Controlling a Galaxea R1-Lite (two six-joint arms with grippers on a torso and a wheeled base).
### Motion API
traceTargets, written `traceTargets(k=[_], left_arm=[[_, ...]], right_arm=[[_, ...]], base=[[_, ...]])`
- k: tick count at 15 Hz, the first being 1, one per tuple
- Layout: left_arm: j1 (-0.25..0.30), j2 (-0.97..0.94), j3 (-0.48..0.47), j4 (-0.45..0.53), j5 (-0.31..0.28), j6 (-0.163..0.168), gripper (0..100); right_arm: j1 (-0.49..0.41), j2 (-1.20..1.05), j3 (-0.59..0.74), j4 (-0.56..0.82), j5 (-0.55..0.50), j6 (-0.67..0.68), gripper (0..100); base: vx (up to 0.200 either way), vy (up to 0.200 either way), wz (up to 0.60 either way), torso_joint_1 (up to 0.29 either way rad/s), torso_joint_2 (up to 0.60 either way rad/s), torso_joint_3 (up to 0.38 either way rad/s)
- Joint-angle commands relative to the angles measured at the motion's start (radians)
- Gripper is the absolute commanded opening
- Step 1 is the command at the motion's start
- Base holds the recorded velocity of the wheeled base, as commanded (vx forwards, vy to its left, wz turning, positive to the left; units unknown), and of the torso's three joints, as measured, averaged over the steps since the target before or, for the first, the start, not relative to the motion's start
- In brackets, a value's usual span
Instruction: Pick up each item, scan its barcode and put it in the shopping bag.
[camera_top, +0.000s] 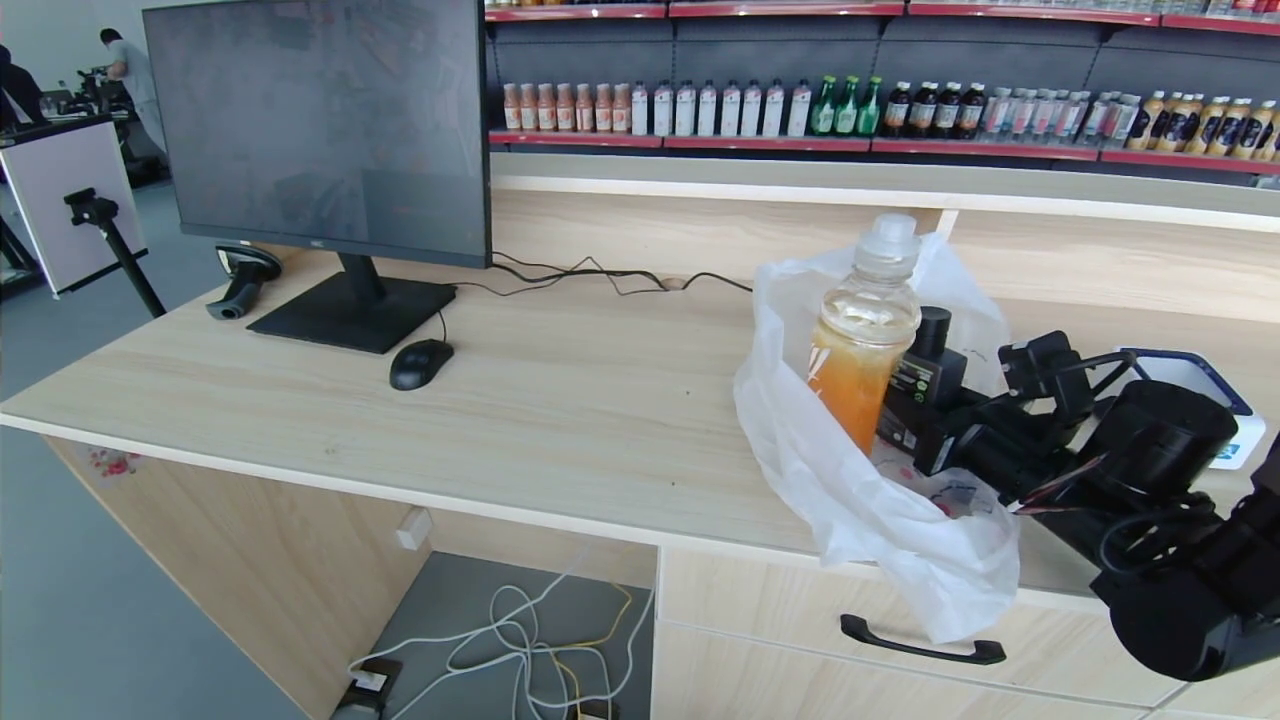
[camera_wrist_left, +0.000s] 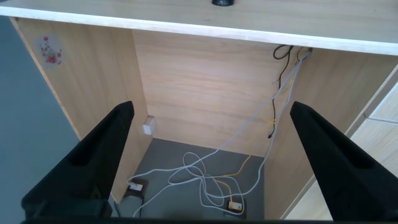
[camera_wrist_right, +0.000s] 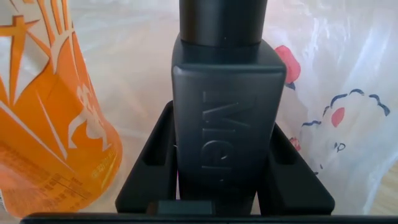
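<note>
A thin white shopping bag stands open on the wooden counter at the right. Inside it an orange drink bottle with a clear cap stands upright. Right beside it is a black bottle, and my right gripper is shut on it inside the bag's mouth. In the right wrist view the black bottle sits between the fingers, with the orange bottle next to it and the bag behind. My left gripper hangs open below the counter edge, holding nothing.
A monitor, a mouse and a handheld barcode scanner stand at the counter's left. A white device sits behind my right arm. Cables lie on the floor under the counter. A drawer handle is below the bag.
</note>
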Motion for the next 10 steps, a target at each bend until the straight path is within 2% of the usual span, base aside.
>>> traceTargets(k=[1,6,10], left_arm=[[0.000,0.000,0.000,0.000,0.000,0.000,100],[0.000,0.000,0.000,0.000,0.000,0.000,100],[0.000,0.000,0.000,0.000,0.000,0.000,100]], right_arm=[[-0.001,0.005,0.004,-0.001,0.002,0.001,0],[-0.004,0.003,0.048,-0.001,0.002,0.001,0],[-0.038,0.002,0.033,-0.001,0.000,0.001,0]], base=[[0.000,0.000,0.00,0.000,0.00,0.000],[0.000,0.000,0.00,0.000,0.00,0.000],[0.000,0.000,0.00,0.000,0.00,0.000]])
